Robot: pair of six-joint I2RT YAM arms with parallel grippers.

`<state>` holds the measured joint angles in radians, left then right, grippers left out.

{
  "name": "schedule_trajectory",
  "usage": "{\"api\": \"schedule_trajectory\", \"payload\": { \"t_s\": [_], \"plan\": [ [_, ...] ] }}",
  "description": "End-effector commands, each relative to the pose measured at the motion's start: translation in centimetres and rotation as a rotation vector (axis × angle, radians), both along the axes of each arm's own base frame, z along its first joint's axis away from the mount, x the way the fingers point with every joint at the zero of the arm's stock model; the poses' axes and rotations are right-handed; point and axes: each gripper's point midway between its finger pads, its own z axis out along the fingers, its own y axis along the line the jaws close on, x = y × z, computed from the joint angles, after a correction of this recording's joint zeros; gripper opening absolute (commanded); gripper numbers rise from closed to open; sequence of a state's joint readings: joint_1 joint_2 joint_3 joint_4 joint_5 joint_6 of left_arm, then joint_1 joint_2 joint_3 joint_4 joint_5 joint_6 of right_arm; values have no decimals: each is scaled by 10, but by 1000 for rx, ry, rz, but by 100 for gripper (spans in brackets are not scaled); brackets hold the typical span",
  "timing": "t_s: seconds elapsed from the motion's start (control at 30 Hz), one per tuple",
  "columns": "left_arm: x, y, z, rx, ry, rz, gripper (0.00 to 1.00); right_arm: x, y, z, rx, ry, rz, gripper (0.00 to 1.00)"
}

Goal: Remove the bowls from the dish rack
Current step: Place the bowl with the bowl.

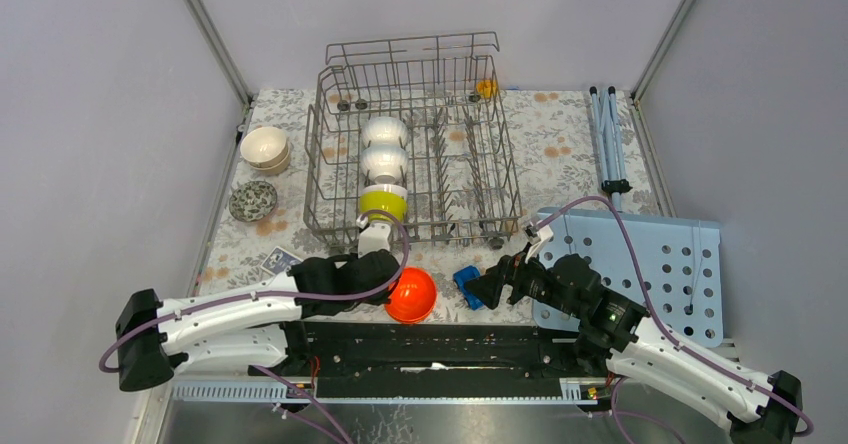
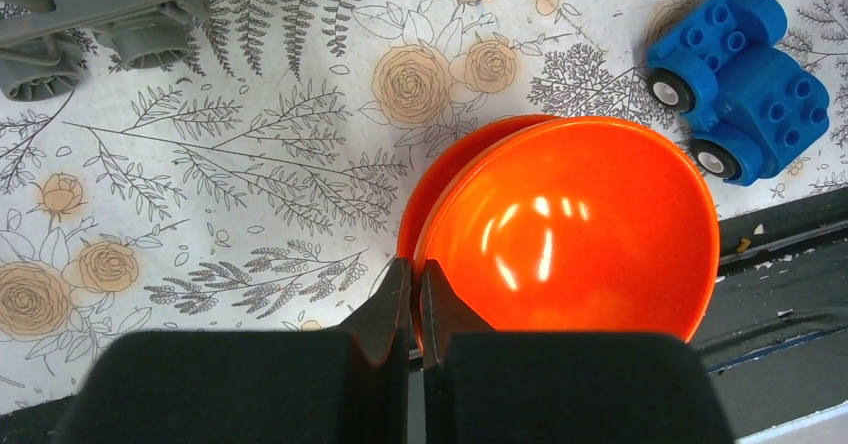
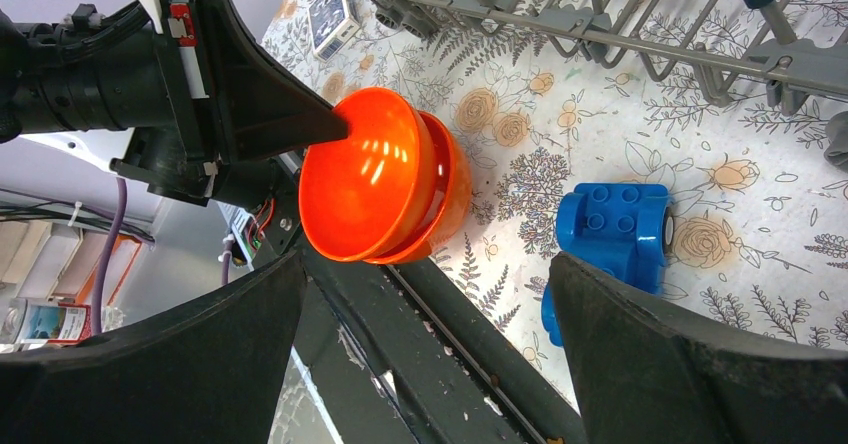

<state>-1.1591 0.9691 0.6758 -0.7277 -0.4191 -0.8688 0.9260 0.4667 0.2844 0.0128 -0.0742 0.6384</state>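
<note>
Top external: my left pincer (image 1: 392, 286) pinches the rim of an orange bowl (image 1: 412, 296) at the table's near edge, at 6 o'clock from the dish rack (image 1: 505, 164). Two white bowls (image 1: 384, 132) and a yellow-green bowl (image 1: 383, 203) stand in the rack, while cream bowls (image 1: 265, 148) and a patterned bowl (image 1: 253, 201) sit outside it at its 9 and 8 o'clock. My right pincer (image 1: 488, 289) hovers by a blue toy car (image 1: 466, 286), at 3 o'clock from the orange bowl. Left wrist: the fingers (image 2: 398, 299) are pressed onto the rim. A second orange rim shows just behind it, apparently a nested bowl, both upright; whether both are pinched I cannot tell. Right wrist: my right fingers stand spread, holding nothing. Judged step: setting down the unloaded orange bowl. Next I should lower it flat, part the left fingers, then reach for the yellow-green bowl, nearest in the rack.
</note>
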Motion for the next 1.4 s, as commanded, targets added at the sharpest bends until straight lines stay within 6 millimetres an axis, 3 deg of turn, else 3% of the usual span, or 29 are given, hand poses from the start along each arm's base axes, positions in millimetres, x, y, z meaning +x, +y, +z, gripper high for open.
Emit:
{"api": "schedule_trajectory", "payload": {
  "t_s": [0.0, 0.57, 0.8, 1.17, 1.37],
  "plan": [
    [8, -13, 4, -54, -24, 16, 0, -2, 5, 10, 40, -16, 19, 98],
    [8, -11, -7, -33, -12, 31, 0, -2, 2, 6, 31, -14, 14, 98],
    [6, -13, -9, -34, 1, 26, 14, -3, 1, 6, 31, -13, 12, 98],
    [4, -12, 1, -65, 3, 28, 45, -3, 1, 6, 28, -17, 12, 98],
    [7, -6, 13, -78, -26, 51, 47, -2, 1, 6, 27, -18, 10, 98]
  ]
}}
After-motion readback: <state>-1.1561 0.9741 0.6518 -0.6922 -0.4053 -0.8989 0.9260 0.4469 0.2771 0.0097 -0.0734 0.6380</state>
